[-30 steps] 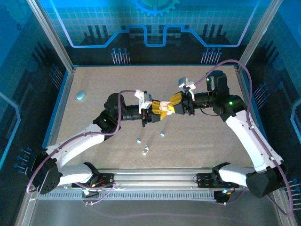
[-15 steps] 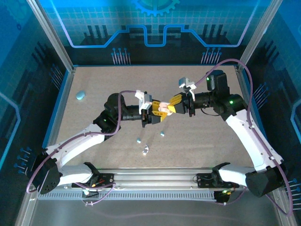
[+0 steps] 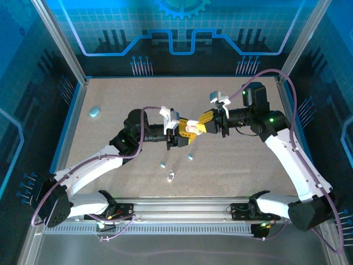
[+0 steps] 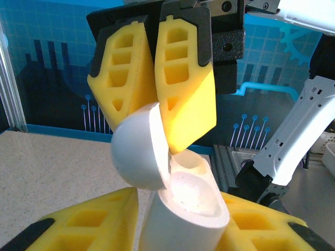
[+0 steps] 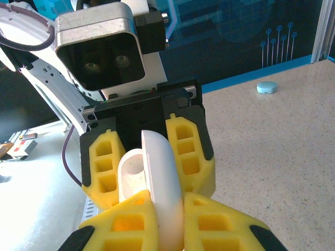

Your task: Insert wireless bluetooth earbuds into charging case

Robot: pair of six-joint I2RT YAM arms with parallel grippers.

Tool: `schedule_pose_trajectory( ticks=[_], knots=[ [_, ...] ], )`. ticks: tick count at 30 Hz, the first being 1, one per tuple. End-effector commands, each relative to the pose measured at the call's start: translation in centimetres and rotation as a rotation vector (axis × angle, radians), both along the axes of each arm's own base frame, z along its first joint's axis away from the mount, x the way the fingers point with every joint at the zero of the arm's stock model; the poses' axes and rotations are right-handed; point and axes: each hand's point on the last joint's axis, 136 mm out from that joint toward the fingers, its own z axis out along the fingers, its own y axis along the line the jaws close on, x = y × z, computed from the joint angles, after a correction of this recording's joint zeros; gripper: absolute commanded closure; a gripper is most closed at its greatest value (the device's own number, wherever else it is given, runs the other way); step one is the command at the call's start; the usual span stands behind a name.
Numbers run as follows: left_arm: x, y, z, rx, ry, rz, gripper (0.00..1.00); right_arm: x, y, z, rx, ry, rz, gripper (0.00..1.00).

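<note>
You seem to be opening the case [image 4: 183, 204]: left gripper [image 3: 185, 131] clamps its base, right gripper [image 3: 202, 123] pinches the lid [image 4: 138, 154]. Next, fetch an earbud [image 3: 190, 157].

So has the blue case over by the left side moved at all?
No. The blue case lies at the same spot beside the left rail as in both earlier top views.

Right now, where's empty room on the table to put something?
Crowded: the middle, where the left gripper and right gripper hold the open case. Bare: the far strip of table behind them, from the blue case to the right wall, and the patch between the earbuds and right arm.
</note>
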Motion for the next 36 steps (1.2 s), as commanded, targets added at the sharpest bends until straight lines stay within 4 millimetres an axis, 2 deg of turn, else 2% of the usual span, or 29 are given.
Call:
schedule_pose_trajectory(
  ticks=[1,7,9,12,14,20,26,28,31,33,36],
  knots=[
    [-0.1,-0.2,1.1,-0.016,-0.037,-0.009,0.66,-0.7,-0.2,1.2,0.019,-0.019,0.009,0.86],
    [-0.2,-0.2,1.3,-0.025,-0.044,-0.009,0.71,-0.5,-0.3,0.9,0.005,-0.01,-0.012,0.82],
    [-0.2,-0.2,1.3,-0.026,-0.042,-0.01,0.72,-0.2,-0.4,0.8,-0.002,-0.01,-0.031,0.75],
    [0.0,-0.1,1.5,-0.035,-0.041,0.004,0.72,0.4,-0.6,1.1,-0.007,-0.013,-0.077,0.74],
    [0.2,0.1,1.5,-0.037,-0.043,0.02,0.73,0.4,-0.7,1.6,0.001,-0.019,-0.094,0.64],
    [0.5,0.4,1.6,-0.057,-0.055,0.057,0.75,1.1,-1.4,1.8,-0.011,-0.022,-0.174,0.6],
    [1.0,0.8,1.7,-0.069,-0.055,0.101,0.75,1.6,-2.1,3.8,0.032,-0.009,-0.275,0.51],
    [1.6,1.2,1.4,-0.067,-0.05,0.145,0.75,2.6,-3.3,4.5,0.041,0.013,-0.4,0.47],
    [2.3,2.0,1.2,-0.07,-0.056,0.217,0.75,3.8,-5.6,5.0,0.041,0.043,-0.564,0.47],
    [2.8,2.6,1.3,-0.08,-0.063,0.263,0.74,5.0,-7.6,4.3,0.014,0.079,-0.7,0.47],
    [3.2,3.5,1.5,-0.09,-0.075,0.314,0.74,6.5,-10.5,2.0,-0.02,0.182,-0.867,0.49]
  ],
)
